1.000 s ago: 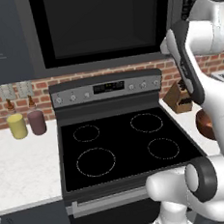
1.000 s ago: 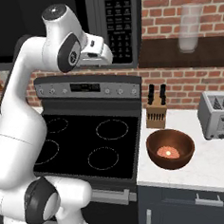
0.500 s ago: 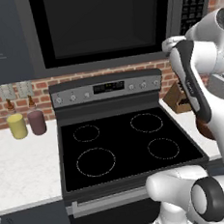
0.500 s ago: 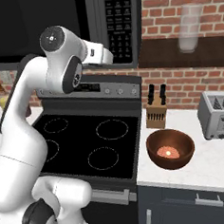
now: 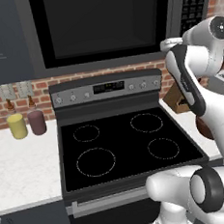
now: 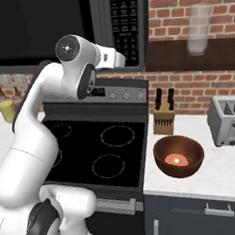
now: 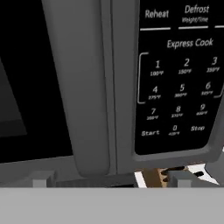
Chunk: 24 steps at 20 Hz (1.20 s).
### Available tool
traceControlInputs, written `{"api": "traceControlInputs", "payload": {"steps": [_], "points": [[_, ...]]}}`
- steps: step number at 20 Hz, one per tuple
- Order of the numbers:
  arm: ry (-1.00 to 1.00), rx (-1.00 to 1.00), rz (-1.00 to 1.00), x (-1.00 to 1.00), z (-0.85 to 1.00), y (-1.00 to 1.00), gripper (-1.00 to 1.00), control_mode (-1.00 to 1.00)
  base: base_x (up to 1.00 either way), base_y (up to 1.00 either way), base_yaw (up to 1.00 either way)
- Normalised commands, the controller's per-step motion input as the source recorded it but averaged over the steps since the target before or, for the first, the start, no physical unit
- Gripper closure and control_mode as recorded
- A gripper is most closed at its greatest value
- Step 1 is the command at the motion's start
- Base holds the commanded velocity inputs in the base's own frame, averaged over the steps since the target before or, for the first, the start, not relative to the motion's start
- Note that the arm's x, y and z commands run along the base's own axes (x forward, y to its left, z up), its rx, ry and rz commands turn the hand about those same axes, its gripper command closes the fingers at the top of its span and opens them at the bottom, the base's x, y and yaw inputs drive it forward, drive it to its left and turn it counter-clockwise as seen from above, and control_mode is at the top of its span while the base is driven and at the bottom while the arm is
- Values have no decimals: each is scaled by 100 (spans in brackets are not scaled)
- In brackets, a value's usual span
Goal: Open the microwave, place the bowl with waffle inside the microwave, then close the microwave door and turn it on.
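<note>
Brick-walled kitchen, black stove (image 5: pixel 124 142) with four burner rings set between pale stone desk (image 6: pixel 228 166) stretches, microwave (image 5: pixel 110 22) mounted above it. Microwave door (image 5: pixel 100 20) shut, black glass window dark, vertical bar handle (image 7: pixel 76 87) close up in the hand view just left of the keypad strip (image 7: pixel 179 74), with Start and Stop keys legible along its bottom row. White arm raised from the base, wrist held up at the microwave's lower right corner in the right base view, end effector (image 7: pixel 111 178) pointed at the seam between handle and keypad. Two dark tips (image 7: pixel 43 178) low in the hand view, spread wide apart with nothing between them, so open; not touching the handle as far as can be told. Bowl (image 6: pixel 178 155) sitting on the desk to the right of the stove, upright, well apart from the end effector, waffle (image 6: pixel 176 159) lying in its bottom. Knife block (image 6: pixel 164 117) just behind the bowl against the brick, toaster (image 6: pixel 229 120) further right. Yellow jar (image 5: pixel 17 126) and maroon jar (image 5: pixel 36 122) side by side on the desk left of the stove. Clear glass (image 6: pixel 198 28) on the dark shelf above the toaster.
</note>
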Motion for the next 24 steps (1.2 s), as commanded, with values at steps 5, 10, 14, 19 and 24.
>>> {"api": "traceControlInputs", "payload": {"steps": [5, 10, 14, 19, 24], "points": [[-4, 3, 2, 36, 12, -5, -100, -100, 0, 0, 0], [-4, 0, 3, 34, 0, 14, -100, -100, 0, 0, 0], [-4, 0, 3, 41, 0, 14, -100, -100, 0, 0, 0], [-2, 0, 5, 79, -18, 4, -100, -100, 0, 0, 0], [0, 0, 10, 100, -57, 12, -100, -100, 0, 0, 0]]}}
